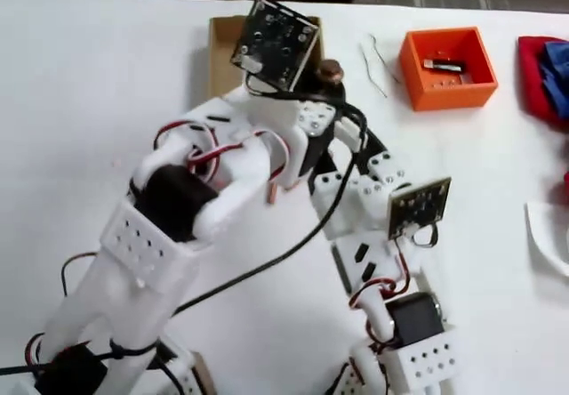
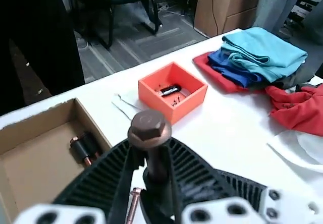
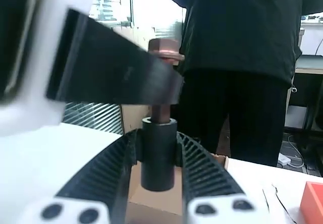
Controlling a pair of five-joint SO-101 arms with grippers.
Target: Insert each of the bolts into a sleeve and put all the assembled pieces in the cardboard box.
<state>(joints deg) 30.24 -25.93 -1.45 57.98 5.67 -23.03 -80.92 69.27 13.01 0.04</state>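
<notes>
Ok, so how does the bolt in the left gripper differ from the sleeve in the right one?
The bolt is copper-coloured with a hex head; the sleeve is a plain black cylinder. The bolt's shank is thinner than the sleeve. The left gripper holds the bolt, the right gripper the sleeve. Both stand upright, and the bolt's shank meets the sleeve's top.

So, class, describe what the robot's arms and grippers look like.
The left arm and right arm have white plastic shells with rows of small holes, black motors, red and black cables. The left gripper and right gripper have black ribbed fingers.
</notes>
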